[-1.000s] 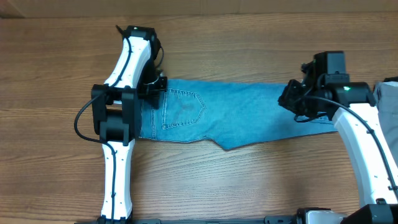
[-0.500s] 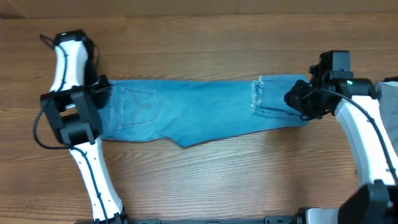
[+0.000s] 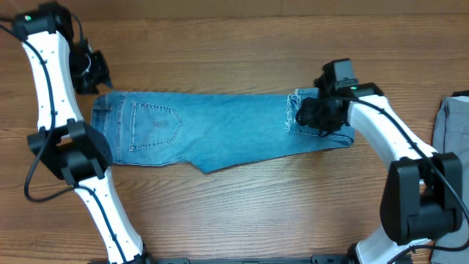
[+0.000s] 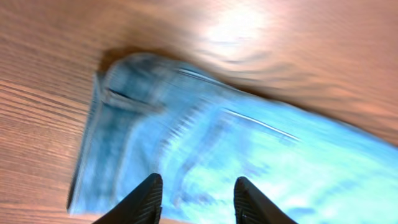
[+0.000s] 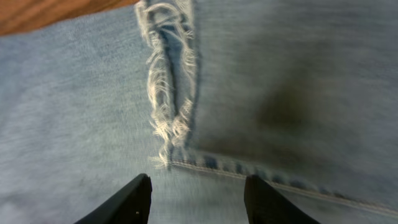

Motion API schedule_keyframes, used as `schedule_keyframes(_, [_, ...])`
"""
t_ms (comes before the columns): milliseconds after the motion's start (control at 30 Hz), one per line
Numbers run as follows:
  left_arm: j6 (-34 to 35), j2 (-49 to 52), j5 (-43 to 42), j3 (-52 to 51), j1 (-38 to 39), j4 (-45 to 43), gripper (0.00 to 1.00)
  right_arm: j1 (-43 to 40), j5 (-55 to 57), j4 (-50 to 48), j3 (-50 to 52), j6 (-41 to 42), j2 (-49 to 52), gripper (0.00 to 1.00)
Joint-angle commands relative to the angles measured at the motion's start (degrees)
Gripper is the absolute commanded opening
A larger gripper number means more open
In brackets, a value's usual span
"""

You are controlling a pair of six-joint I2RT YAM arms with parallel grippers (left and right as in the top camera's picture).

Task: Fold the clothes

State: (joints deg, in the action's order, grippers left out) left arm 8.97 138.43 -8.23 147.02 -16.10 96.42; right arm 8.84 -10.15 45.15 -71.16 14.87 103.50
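The light blue jeans (image 3: 220,128) lie flat across the table, with the waistband on the left and a stitched back pocket (image 3: 154,123) facing up. The right leg end is folded back over the leg, its frayed hem (image 3: 293,114) facing left. My left gripper (image 3: 94,73) hovers open and empty just beyond the waistband corner. In the blurred left wrist view, its fingers (image 4: 198,200) are spread above the waistband (image 4: 118,118). My right gripper (image 3: 314,115) is open over the folded leg end. In the right wrist view, its fingers (image 5: 199,202) are spread just above the denim beside the frayed hem (image 5: 165,87).
A plain grey garment (image 3: 451,125) lies at the far right edge of the wooden table (image 3: 242,213). The right arm reaches across the folded leg end from the lower right.
The jeans slid left with the left arm, which then let go and swung up to the far left. The right gripper carried the leg end leftward, folding it over, and has opened.
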Motion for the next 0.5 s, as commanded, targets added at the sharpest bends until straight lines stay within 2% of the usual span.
schedule_keyframes(0, [-1.27, -11.08, -5.40, 2.51, 2.40, 0.39, 0.46, 1.79, 7.82, -2.25, -1.18, -0.74, 1.73, 0.55])
schedule_keyframes(167, [-1.25, -19.08, -5.38, 2.51, 4.50, 0.39, 0.59, 3.13, 7.98, -5.38, -1.18, -0.81, 4.00, 0.57])
schedule_keyframes(367, [-1.07, -24.13, -5.42, 2.51, 5.01, 0.39, 0.65, 5.11, 7.98, -8.20, -1.18, -1.88, 6.91, 0.61])
schedule_keyframes(400, [-1.07, -24.52, -5.60, 2.51, 5.05, 0.39, 0.66, 5.40, 8.07, -8.52, -1.18, -1.92, 7.54, 0.61])
schedule_keyframes(467, [-1.09, -24.98, -6.60, 2.49, 5.05, 0.39, 0.67, 5.68, 8.44, -8.70, -1.18, -2.89, 8.63, 0.48])
